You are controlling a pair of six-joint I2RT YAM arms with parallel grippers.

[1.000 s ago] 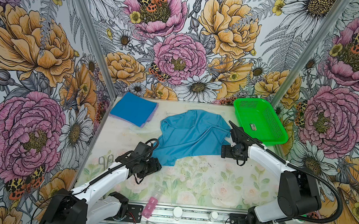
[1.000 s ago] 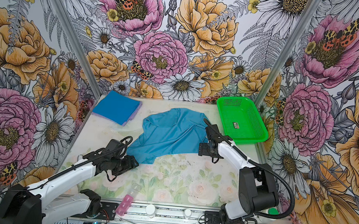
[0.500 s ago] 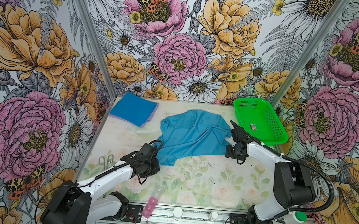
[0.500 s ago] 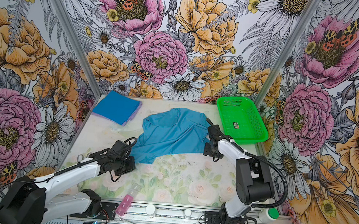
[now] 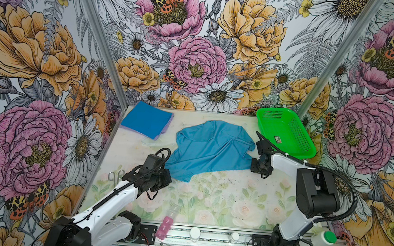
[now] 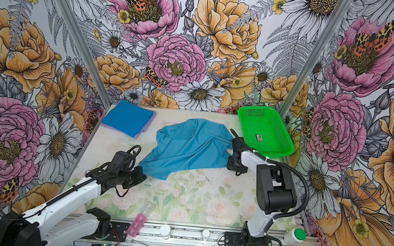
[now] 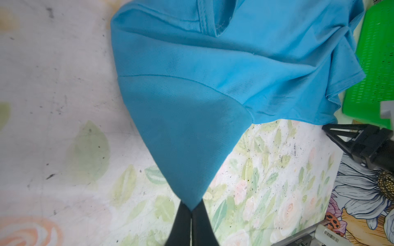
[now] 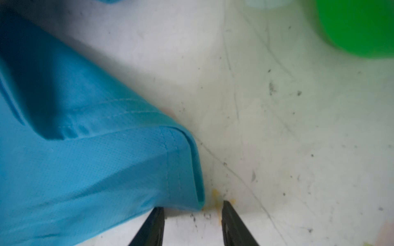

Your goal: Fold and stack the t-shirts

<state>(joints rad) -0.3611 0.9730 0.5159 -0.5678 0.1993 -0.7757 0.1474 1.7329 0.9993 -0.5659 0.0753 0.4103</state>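
A teal-blue t-shirt [image 5: 210,149] [image 6: 188,147] lies crumpled and spread in the middle of the table. My left gripper [image 5: 169,174] [image 7: 191,209] is shut on its near left corner, and the cloth runs up taut from the fingertips. My right gripper [image 5: 253,164] [image 8: 193,209] sits low at the shirt's right hem corner [image 8: 187,170]. Its fingers [image 8: 156,221] stand apart, with the hem's edge just at their tips. A folded deeper blue t-shirt [image 5: 147,121] [image 6: 127,119] rests on a lavender one [image 5: 165,131] at the back left.
A green mesh basket [image 5: 275,109] [image 6: 257,109] stands at the back right, close behind the right arm. Scissors [image 5: 114,176] lie at the left edge. A pink pill box [image 5: 166,225], small white bottles [image 5: 194,233] and a green-capped bottle [image 5: 323,238] sit along the front rail.
The left gripper has slid up to the shirt's near left corner and shut on it. The right gripper's jaws have narrowed at the right hem corner.
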